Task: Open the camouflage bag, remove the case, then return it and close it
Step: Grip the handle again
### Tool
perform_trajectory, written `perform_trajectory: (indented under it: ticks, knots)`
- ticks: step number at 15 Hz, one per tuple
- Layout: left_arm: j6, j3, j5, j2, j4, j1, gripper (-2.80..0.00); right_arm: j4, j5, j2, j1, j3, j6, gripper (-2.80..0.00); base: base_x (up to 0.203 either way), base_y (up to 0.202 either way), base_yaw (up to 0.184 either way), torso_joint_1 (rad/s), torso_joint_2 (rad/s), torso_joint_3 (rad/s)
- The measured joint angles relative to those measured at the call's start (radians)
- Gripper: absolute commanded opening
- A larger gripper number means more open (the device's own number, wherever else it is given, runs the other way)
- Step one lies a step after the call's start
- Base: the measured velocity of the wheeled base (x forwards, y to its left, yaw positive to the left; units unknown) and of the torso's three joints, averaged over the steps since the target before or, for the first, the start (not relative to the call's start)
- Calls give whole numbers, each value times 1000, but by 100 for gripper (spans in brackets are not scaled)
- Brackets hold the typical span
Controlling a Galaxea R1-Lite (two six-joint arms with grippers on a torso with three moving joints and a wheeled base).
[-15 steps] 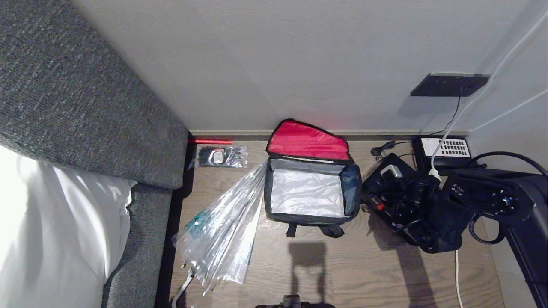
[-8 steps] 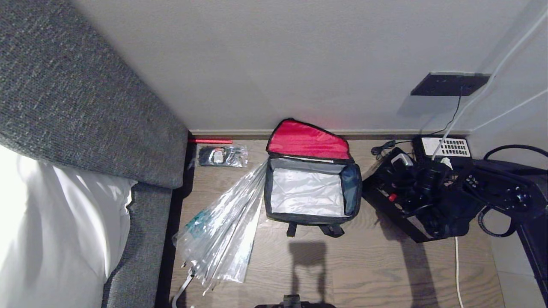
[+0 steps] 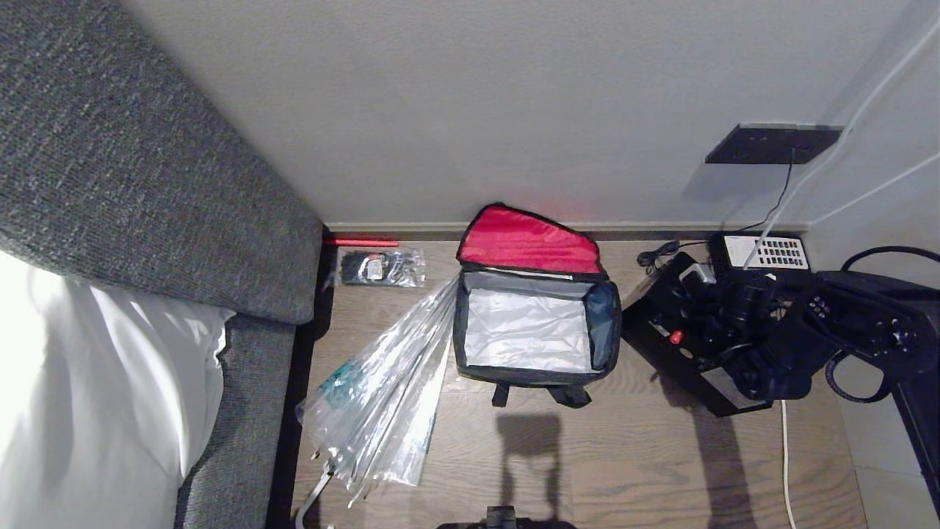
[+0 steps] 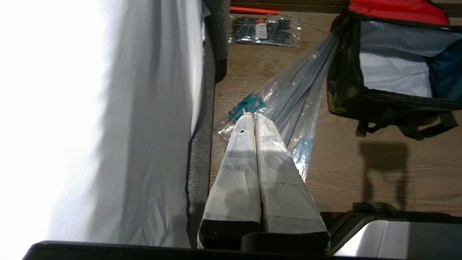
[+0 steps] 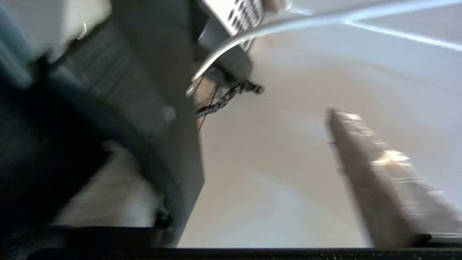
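Just one bag (image 3: 534, 323), one case (image 3: 672, 345).

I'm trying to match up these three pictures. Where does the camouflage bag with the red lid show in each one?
Head view: the camouflage bag sits at the centre, lid open, against the wall.
Left wrist view: the bag fills the upper right corner, partly cut off.
Right wrist view: not recognisable there; only the black case and the telephone.
Shared landmark: the clear plastic umbrella beside the bag, in the first two.
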Motion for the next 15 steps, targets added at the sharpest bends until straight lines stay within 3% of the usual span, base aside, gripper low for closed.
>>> perform_trajectory:
  ticks: [15]
  knots:
    - [0, 0, 0, 0, 0, 0, -280, -7, 2, -33, 25, 103, 6, -280, 0, 0, 0, 0, 0, 0]
